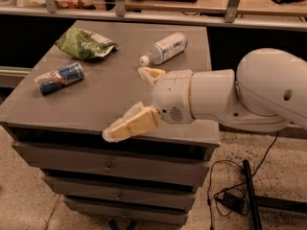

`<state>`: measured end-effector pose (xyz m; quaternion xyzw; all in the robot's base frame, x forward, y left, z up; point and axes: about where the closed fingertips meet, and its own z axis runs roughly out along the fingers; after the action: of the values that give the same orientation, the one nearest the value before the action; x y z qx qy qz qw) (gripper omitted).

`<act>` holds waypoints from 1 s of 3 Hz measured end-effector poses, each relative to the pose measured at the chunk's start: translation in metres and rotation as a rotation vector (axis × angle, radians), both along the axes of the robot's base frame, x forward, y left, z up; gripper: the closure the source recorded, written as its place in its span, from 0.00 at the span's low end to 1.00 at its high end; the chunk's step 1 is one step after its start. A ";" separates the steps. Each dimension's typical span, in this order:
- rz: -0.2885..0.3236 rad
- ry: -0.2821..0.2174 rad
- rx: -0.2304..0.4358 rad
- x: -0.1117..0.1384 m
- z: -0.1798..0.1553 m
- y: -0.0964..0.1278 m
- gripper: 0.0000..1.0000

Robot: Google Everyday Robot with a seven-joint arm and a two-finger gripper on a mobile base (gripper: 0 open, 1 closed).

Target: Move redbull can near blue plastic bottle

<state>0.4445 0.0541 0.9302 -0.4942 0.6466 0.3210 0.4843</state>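
Note:
The redbull can [60, 78], blue and silver, lies on its side near the left edge of the grey cabinet top [115, 87]. The blue plastic bottle [164, 48], clear with a white cap, lies on its side at the back middle of the top. My gripper [124, 102] is over the front middle of the top, to the right of the can and in front of the bottle. Its two tan fingers [130, 125] are spread wide and hold nothing.
A crumpled green snack bag [85, 43] lies at the back left, just behind the can. The cabinet has drawers [108, 166] below. A counter rail [158, 13] runs behind it. Black cables [230, 195] lie on the floor at the right.

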 end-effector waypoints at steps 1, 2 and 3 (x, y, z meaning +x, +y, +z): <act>-0.036 -0.010 0.000 -0.001 0.000 0.001 0.00; -0.089 -0.012 0.042 0.002 -0.023 0.010 0.00; -0.153 -0.061 0.070 0.027 -0.041 0.022 0.00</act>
<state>0.4712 0.0758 0.8893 -0.4358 0.6557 0.2901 0.5440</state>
